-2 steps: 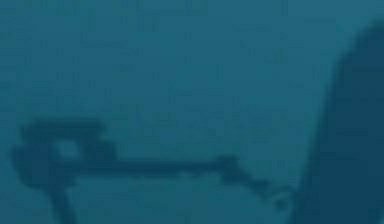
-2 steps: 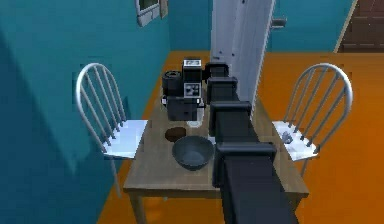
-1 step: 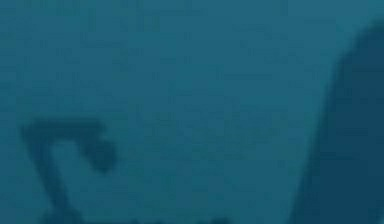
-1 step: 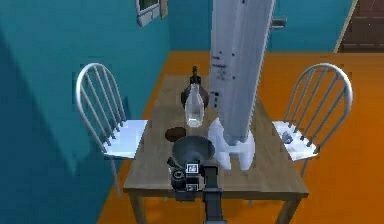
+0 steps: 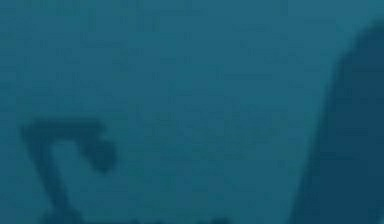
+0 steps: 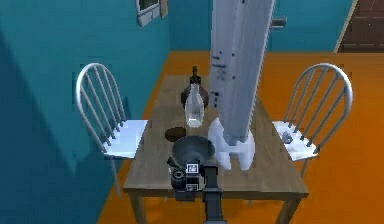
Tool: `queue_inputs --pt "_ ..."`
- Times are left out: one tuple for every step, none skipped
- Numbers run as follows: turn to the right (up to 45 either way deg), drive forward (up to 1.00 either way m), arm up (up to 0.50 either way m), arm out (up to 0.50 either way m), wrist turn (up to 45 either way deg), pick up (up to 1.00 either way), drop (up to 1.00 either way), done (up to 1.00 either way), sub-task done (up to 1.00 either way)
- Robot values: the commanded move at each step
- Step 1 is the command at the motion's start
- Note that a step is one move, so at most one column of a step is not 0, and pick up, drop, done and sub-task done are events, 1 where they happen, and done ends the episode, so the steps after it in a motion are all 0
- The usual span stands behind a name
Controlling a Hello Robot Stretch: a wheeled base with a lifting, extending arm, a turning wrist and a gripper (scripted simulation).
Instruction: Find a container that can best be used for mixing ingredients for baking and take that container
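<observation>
Arm side view gives me the thing I want: a dark round bowl (image 6: 194, 150) lies on the wooden table (image 6: 270, 170), near the edge closest to the robot. Of all that stands there, it looks to me the best container for mixing. The gripper (image 6: 186, 170) is at the near side of this bowl, at the end of the arm (image 6: 213, 203) that rises from the bottom edge. I judge the arm is placed so in order to reach the bowl straight from the table edge, without passing over other things. How the fingers stand I cannot tell. Because the bowl rests on the table right at the gripper, I also cannot tell whether it holds anything.

Just beside the bowl, a little farther out and to the view's left, lies a small brown disc (image 6: 175, 133). Beyond it stands a clear bottle (image 6: 193, 107), and farther a dark bottle (image 6: 194, 76). At the bowl's right a tall white object (image 6: 240, 60) stands very near and goes up out of the picture. I think this is the main obstacle when the bowl is lifted.

A white chair stands at the table's left (image 6: 100, 100) and another chair at its right (image 6: 322, 100); on the right seat lies a small grey thing (image 6: 290, 136), too small to name.

Forward view has a teal wall (image 5: 180, 80), so I judge there is little room ahead.
</observation>
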Motion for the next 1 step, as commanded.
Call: queue_inputs --pt "0.0 0.00 0.10 0.00 0.0 0.00 0.00 0.00 0.00"
